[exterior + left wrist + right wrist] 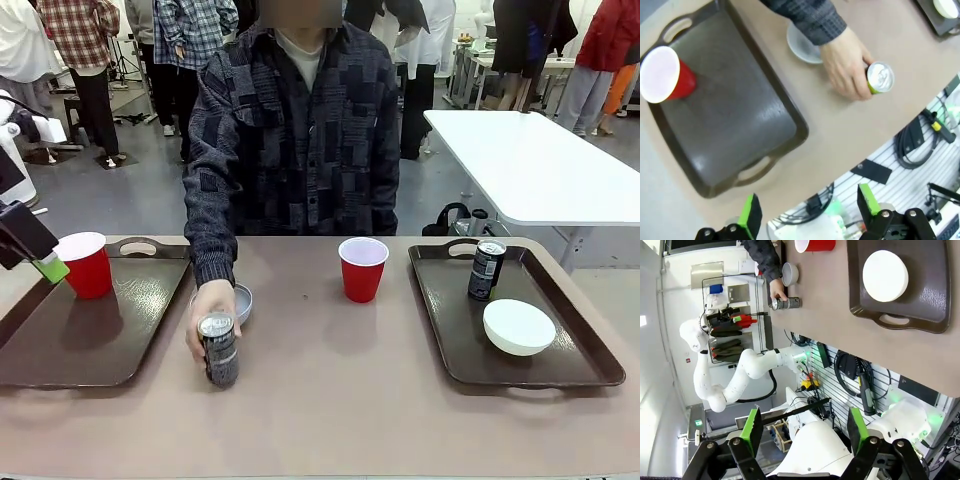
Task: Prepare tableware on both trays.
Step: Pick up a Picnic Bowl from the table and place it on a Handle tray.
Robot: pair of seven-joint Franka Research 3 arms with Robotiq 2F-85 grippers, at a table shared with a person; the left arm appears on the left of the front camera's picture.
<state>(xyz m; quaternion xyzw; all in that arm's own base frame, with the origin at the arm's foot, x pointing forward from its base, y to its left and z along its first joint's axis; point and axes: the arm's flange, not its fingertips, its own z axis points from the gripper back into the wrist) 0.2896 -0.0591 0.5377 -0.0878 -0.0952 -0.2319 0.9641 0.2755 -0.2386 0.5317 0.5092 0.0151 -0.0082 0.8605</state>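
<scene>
Plainly, both of my pincers hung empty with their jaws apart. My left pincer (809,200) was raised over the left tray (740,120). My right pincer (803,416) was high over my own edge of the table (330,400), well apart from the right tray (930,290). The left tray carried one red cup (88,265) at its far corner, which I judged was meant to leave room for a bowl and a can. The right tray held a can (486,270) upright and a white bowl (518,326) nearer me, so it lacked only a cup. The second red cup (362,268) stood on the bare table between the trays, presumably waiting for that spot. The person's hand (208,312) was wrapped round the other can (219,352) on the table beside the left tray, with the small bowl (242,300) just behind it. I took that as the person bringing the can within my reach.
</scene>
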